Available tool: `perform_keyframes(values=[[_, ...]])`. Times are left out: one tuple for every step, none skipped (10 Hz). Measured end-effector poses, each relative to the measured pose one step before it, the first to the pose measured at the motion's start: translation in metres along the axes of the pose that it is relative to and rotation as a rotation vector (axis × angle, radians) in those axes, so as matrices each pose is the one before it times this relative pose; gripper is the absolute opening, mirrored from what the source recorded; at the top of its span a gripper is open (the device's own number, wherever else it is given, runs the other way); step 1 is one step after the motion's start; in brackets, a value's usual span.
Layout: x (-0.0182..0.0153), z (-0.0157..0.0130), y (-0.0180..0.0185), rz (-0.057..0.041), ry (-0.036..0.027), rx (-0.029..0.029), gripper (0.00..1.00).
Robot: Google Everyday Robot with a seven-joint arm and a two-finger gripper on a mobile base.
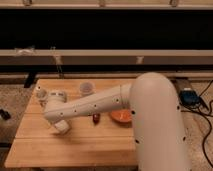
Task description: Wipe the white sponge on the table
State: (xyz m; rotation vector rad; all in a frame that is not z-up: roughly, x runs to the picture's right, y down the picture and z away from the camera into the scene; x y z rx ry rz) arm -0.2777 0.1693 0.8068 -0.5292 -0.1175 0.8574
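the hand is sitting low over the counter's left side, its grip state impossible to tell. the white sponge is not showing anywhere. an orange bowl is resting nearby.

Warm, fairly dim light falls from above onto the tabletop. The pale arm is brightest along its upper curve, without hard glare. The gripper, low near the tabletop's left edge, sits over a soft shadow. Behind the far edge lies a black band.
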Motion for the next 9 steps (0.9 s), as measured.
perform_keyframes(values=[[-0.00001, 0.00000, 0.00005, -0.00013, -0.00002, 0.00000, 0.80], [-0.00026, -0.00007, -0.00003, 0.00077, 0.00017, -0.00015, 0.80], [0.00008, -0.00043, -0.00065, 0.00377, 0.00474, 0.00160, 0.80], [-0.00063, -0.00307, -0.00221, 0.00769, 0.02431, 0.01579, 0.80], [-0.00059, -0.00477, 0.00176, 0.00379, 0.02219, 0.00788, 0.80], [0.00100, -0.00665, -0.00401, 0.00754, 0.00830, 0.01191, 0.80], [0.00092, -0.00508, -0.00206, 0.00805, 0.00023, 0.00491, 0.80], [0.00027, 0.00029, 0.00005, 0.00042, 0.00004, -0.00046, 0.80], [-0.00115, -0.00001, 0.00206, -0.00265, -0.00164, -0.00182, 0.80]])
